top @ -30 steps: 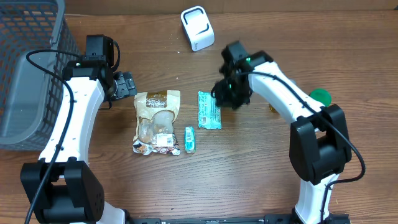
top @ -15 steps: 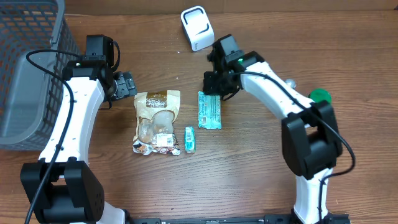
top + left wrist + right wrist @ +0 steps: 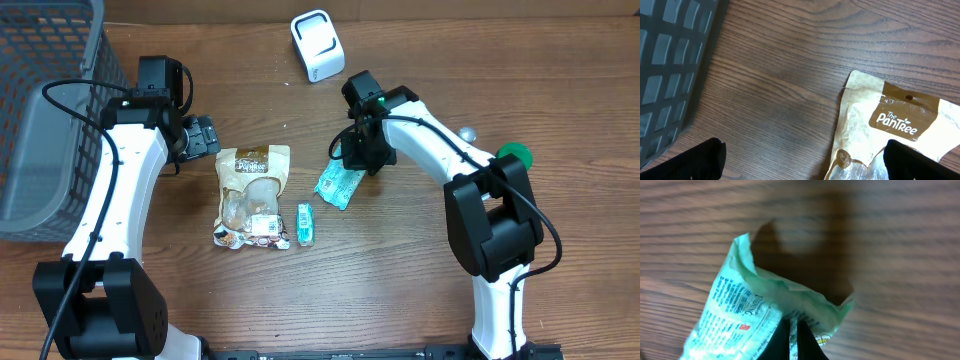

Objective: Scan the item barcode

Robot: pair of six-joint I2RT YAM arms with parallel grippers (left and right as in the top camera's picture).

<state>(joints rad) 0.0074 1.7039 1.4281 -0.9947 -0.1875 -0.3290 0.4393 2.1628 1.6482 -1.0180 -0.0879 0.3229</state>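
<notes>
1. At the middle of the wooden table, the right gripper has moved since a second ago. Then it hung to the right of the green packet, and now it sits over the packet's upper end.
2. Its jaws have come fully together on that end. The right wrist view shows the dark fingertips pinching the packet's crinkled edge.
3. The packet lay flat and straight a second ago. It is now skewed, with its upper end raised toward the gripper and its lower end pointing down-left on the wood.
4. The left gripper has not moved and stays spread wide with nothing in it. It is just above the top-left corner of the snack bag.
5. The packet's lower end is near the snack bag and the small green pack but touches neither.
6. Bare wood lies open below and to the right of the packet. The white scanner stands near the far edge, well apart from it, with open table between them.
7. A grey mesh basket takes up the far left corner. A round green lid sits beyond the right arm.
8. The packet is thin, glossy film in pale green with small print, and it throws a dark shadow on the grain.
9. The snack bag is tan paper with a clear window and a brown label. The basket wall is a rigid square grid.
</notes>
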